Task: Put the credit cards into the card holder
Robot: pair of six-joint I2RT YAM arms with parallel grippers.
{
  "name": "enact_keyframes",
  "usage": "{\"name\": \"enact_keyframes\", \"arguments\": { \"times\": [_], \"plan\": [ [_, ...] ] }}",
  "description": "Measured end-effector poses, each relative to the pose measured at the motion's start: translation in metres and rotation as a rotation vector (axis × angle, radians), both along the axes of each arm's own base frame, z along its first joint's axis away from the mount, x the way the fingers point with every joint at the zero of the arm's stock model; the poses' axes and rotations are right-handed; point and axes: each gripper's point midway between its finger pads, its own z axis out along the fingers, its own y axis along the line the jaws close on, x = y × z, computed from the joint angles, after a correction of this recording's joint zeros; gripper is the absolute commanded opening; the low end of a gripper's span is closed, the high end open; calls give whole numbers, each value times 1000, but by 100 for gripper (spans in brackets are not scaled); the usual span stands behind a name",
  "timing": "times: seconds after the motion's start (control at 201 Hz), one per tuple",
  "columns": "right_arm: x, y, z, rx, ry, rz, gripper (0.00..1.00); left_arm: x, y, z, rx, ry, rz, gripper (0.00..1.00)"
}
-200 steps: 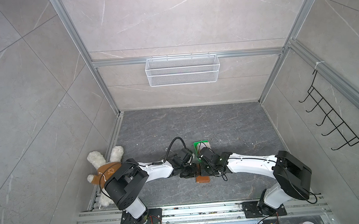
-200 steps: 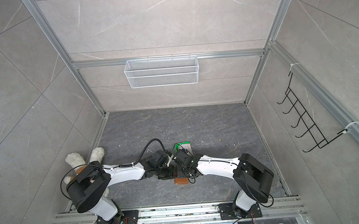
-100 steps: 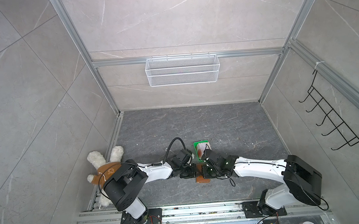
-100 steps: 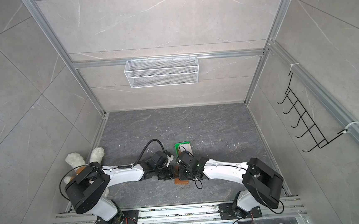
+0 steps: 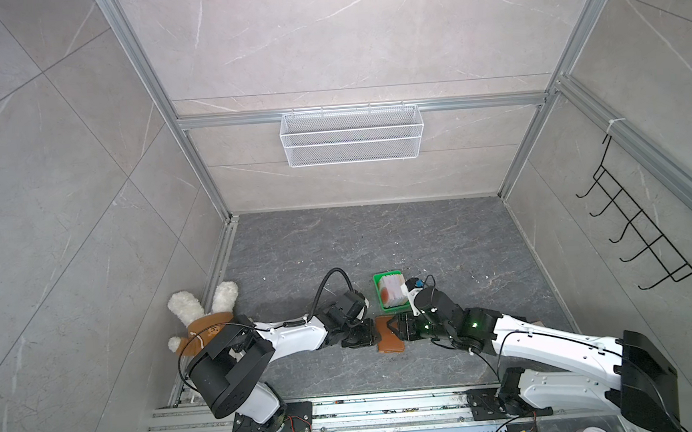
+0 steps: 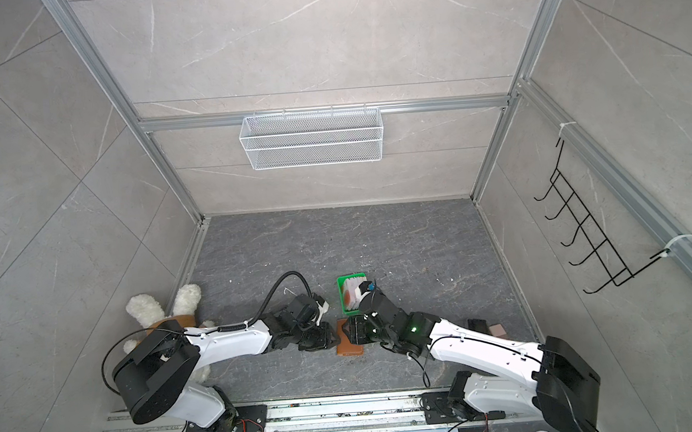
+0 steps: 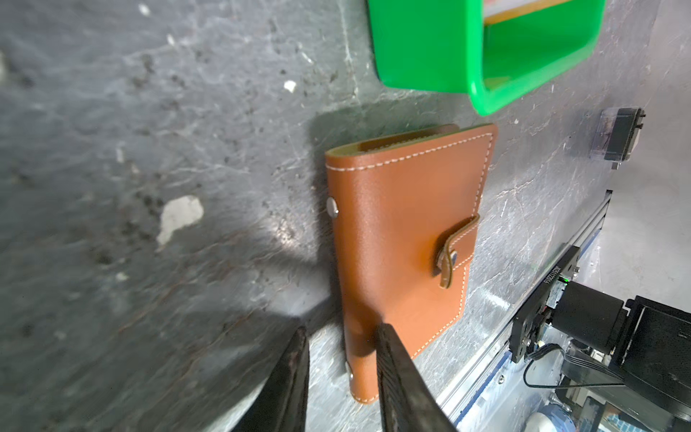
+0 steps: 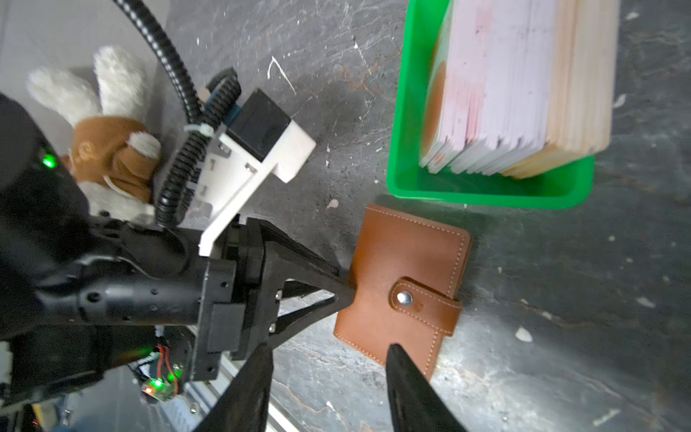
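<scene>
Lower centre in both top views, the wallet (image 5: 389, 343) lies snapped shut; right gripper (image 8: 327, 348), shut a second ago, gapes empty over it, backing away; left gripper (image 7: 341, 328) narrow at its spine, grip unclear; cards (image 8: 516, 86) wait in tray (image 8: 486, 192).

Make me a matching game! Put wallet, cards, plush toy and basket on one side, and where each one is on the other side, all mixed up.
Things:
1. wallet
2. cards
3. plush toy
4. basket

Places:
A. hanging on the back wall
B. lying shut on the floor
C. stacked in the green tray
D. against the left wall

Pairs: 1-B, 2-C, 3-D, 4-A
</scene>
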Motion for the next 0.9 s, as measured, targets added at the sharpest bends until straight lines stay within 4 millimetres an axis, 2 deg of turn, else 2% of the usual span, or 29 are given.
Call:
{"name": "enact_keyframes", "arguments": {
  "times": [0.229,0.503,0.712,0.896],
  "plan": [
    [5,-16,22,23,-108,-37,99,3,3,6,1,-20,20,35],
    [12,-47,30,-17,-205,-136,100,6,12,27,4,-72,48,39],
    [21,-73,28,-111,-255,-234,100,11,25,40,4,-90,86,43],
    [28,-88,48,-102,-337,-301,100,27,44,53,-13,-113,156,53]
  ]
}}
